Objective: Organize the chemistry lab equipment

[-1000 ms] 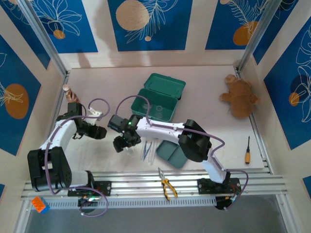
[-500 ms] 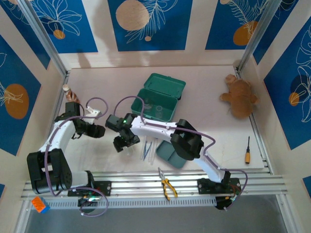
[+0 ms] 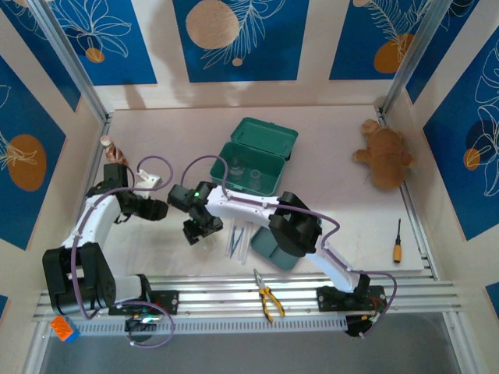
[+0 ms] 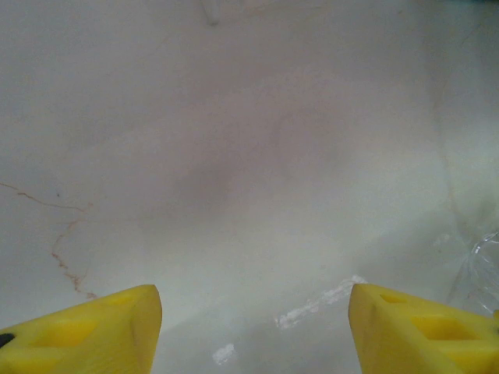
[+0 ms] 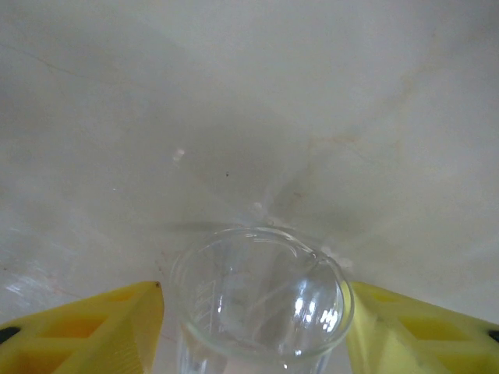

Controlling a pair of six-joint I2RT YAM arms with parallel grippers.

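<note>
**Top view with both wrist views.** The right gripper (image 3: 199,231), extended across to the left-centre of the table (image 3: 335,125), has its yellow fingers (image 5: 86,327) pressed to either side of a clear glass flask (image 5: 261,292), mouth up; the jaws are closed on it, a side grip that probably serves to carry the vessel upright; whether its base touches the table cannot be told. The flask sits just left of the clear test tubes (image 3: 237,242) and blue tweezers, which lie loose on the table beside a teal tray (image 3: 274,251); the open green box (image 3: 251,165), just beyond on the far side, shows faint clear shapes inside and is judged the likely destination. The left gripper (image 4: 255,312) hovers close over the table just left of the right gripper, jaws wide apart with nothing between them, seemingly parked clear of the working arm; a glint of clear material (image 4: 485,269) at its right edge is unidentifiable. Pliers (image 3: 267,301) and plush toy (image 3: 383,156) lie well apart, untouched.
</note>
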